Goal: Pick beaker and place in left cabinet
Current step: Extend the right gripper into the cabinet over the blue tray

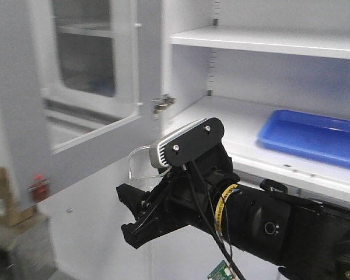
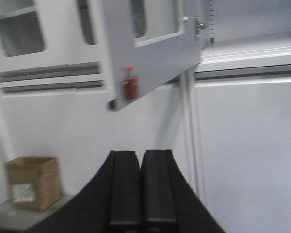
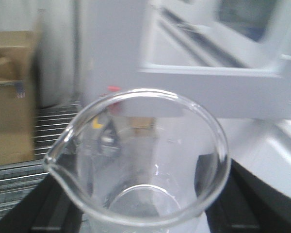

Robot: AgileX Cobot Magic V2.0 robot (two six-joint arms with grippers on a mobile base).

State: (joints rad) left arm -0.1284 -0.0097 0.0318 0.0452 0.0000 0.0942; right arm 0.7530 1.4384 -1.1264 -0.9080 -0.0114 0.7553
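**Beaker in hand, not yet shelved**

Status: you can count the pick as done. The right gripper (image 1: pixel 131 214) holds the beaker (image 1: pixel 141 163) off any surface. In the right wrist view its black fingers (image 3: pixel 233 206) stand on either side of the glass wall, closed against it, with the pour spout pointing left. The beaker looks upright and empty.

Position: in the front view the beaker is near, in front of the left cabinet (image 1: pixel 233 119). It sits above the level of the wide lower shelf and to the left of the shelf's front edge, by the hinge of the open cabinet door (image 1: pixel 146 70). No part of it is over the shelf.

Left to do, as you can judge it: carry it right and further in over the shelf, set it down, let go. A blue tray (image 1: pixel 315 137) takes up the right part of that shelf; the left part is bare.

The left gripper (image 2: pixel 139 165) has its pads pressed together with nothing between them, and faces the lower cabinet fronts.

Writing: nothing legible.
- The pale label on the cardboard box (image 2: pixel 33 180) is blurred.
- The yellow band (image 1: pixel 227 198) on the arm's cable carries dark marks too small to read.
- The red tag (image 2: pixel 130 83) on the door shows no text.
- No markings on the beaker can be made out.
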